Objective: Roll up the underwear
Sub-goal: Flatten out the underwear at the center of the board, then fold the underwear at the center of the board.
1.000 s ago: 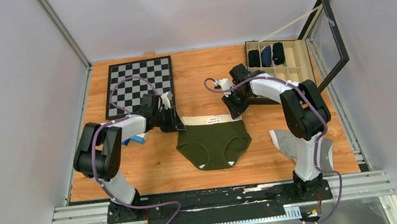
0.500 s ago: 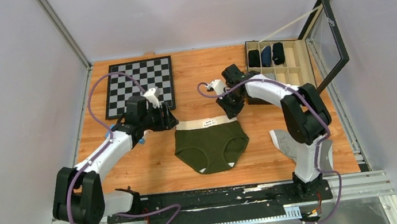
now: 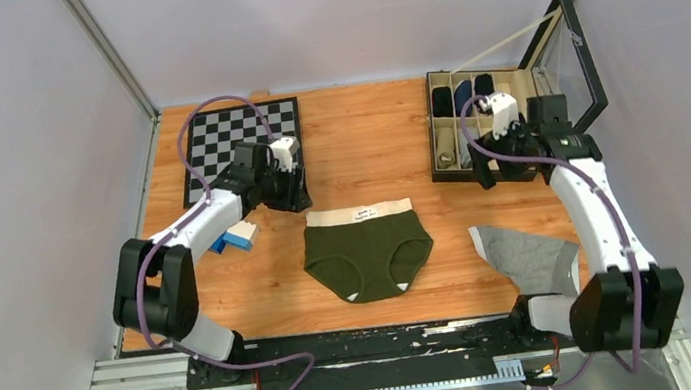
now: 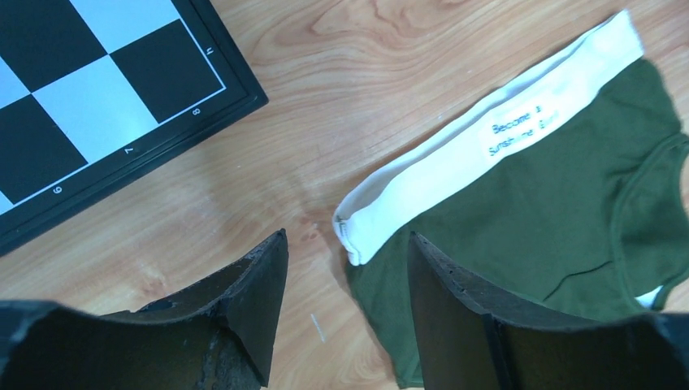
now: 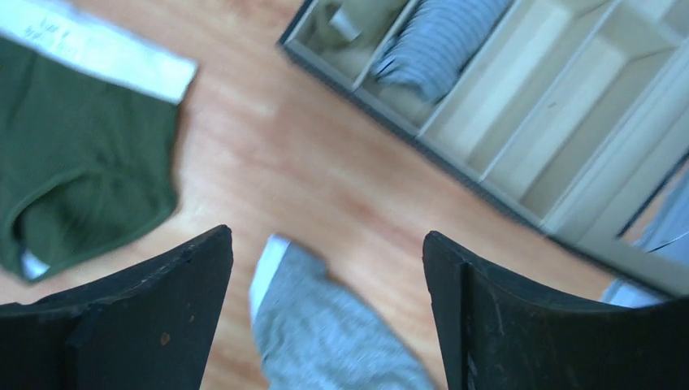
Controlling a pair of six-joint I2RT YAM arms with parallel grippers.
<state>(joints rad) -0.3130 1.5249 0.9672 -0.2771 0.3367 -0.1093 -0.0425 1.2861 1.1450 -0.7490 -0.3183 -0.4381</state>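
The dark olive-green fabric underwear [image 3: 369, 252] with a cream waistband is lying flat and unrolled at the middle of the wooden table [image 3: 365, 142], waistband toward 12 o'clock and leg openings toward 6 o'clock. In the left wrist view its waistband corner is showing just beyond the fingertips, with nothing touching it.

At about 10 o'clock from the garment, the left gripper [image 3: 293, 194] is hovering near that corner, its jaws spread apart and holding nothing. At about 2 o'clock, well apart from the garment, the right gripper [image 3: 487, 164] is hanging beside the near edge of the tan wooden compartment box [image 3: 510, 98] with a raised glass lid; its jaws are standing wide and empty.

A crumpled grey cloth [image 3: 526, 257] is lying at 4 o'clock from the underwear. The black-and-white chessboard [image 3: 240, 148] is sitting at 11 o'clock, past the left gripper. A small blue-and-white object [image 3: 238, 236] is resting at 9 o'clock, beside the left arm. A grey striped roll [image 5: 439, 41] is sitting in one near compartment of the box.
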